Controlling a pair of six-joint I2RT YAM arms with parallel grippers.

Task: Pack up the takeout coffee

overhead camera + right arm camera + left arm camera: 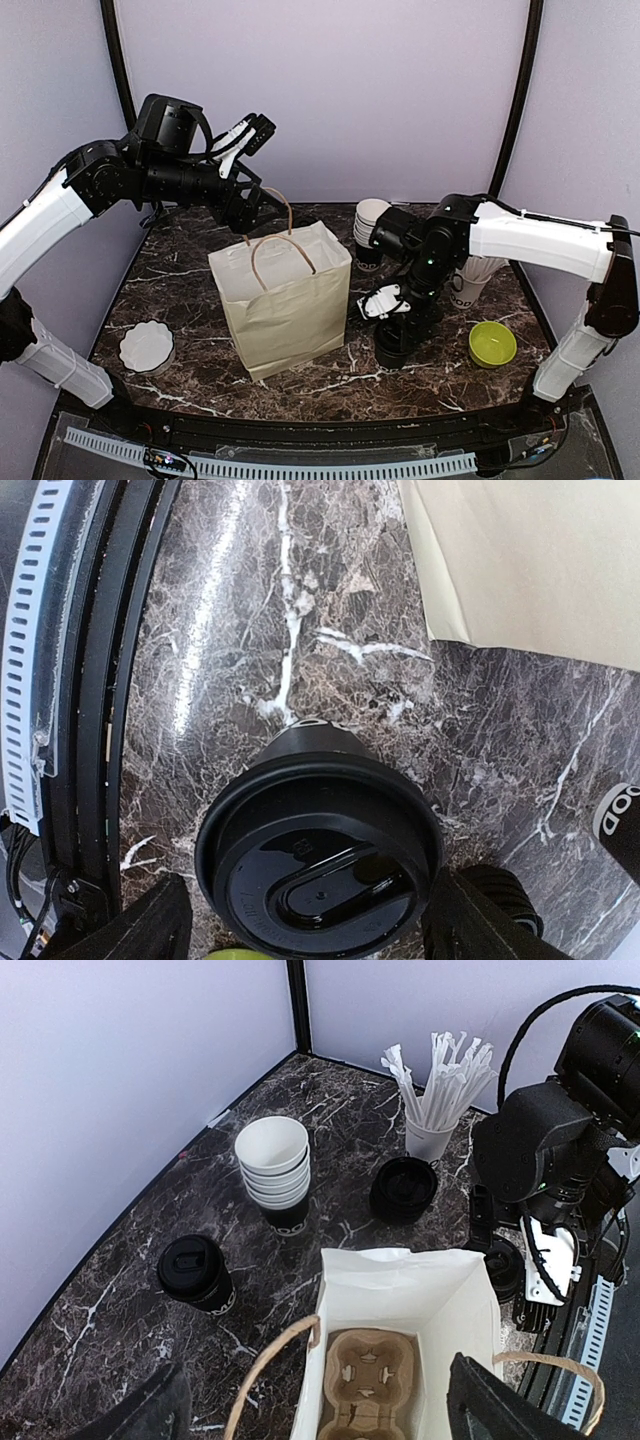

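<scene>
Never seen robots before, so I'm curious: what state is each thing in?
paper bag: upright, mouth open
cup carrier: inside bag, visible slots empty
near coffee cup: lidded, upright on table
one other coffee cup: lidded, upright
cup stack: nested, lidless
left gripper: open, above bag
right gripper: astride near coffee cup, grip unclear

Two lidded cups stand upright. The first cup, its round black lid facing up, sits between the fingers of the right claw; whether they touch it cannot be told. The second cup, black-banded, stands ahead and left of the left claw, and a stack of black lids farther ahead, slightly right
</scene>
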